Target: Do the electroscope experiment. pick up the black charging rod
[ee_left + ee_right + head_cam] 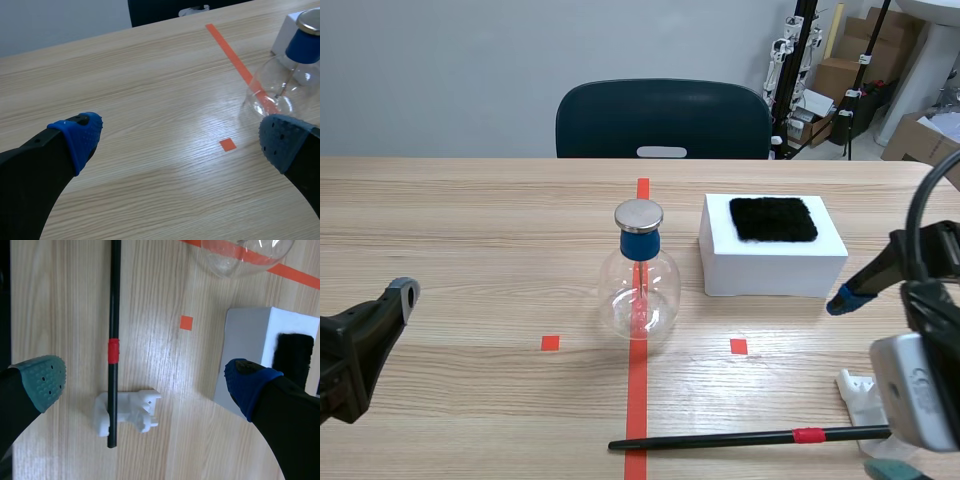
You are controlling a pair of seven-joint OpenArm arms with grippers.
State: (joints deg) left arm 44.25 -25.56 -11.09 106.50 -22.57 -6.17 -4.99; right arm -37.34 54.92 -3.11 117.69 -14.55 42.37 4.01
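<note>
Closest in, low at the left edge: left end effector (181,139), jaws spread wide, nothing gripped, tabletop (470,220) and a small orange-red square showing through the gap. Raised off the wood, well apart from the rod, with the electroscope flask (638,285) ahead of one finger.

Mid-table, upright on the long orange-red tape line: that clear round flask, blue collar (640,245) at the neck, flat metal disc (638,214) on top, thin stem hanging inside the glass. Beyond the far edge, a dark chair (662,118).

Nearer the robot, flat on the wood: black charging rod (750,437), left tip just crossing the tape line, length running rightward, red band (808,435) close to the right end. That end resting across a white plastic holder (860,392). Untouched by either arm.

Right of the flask, near but not touching: white block (770,260), black fuzzy cloth (773,219) on its top face.

Far right: right end effector (146,380), jaws likewise wide, nothing held, hovering over the banded end of the rod and the holder. Rod seen between the fingers, closer to the grey-green-padded one; white block just by the blue-padded one.
</note>
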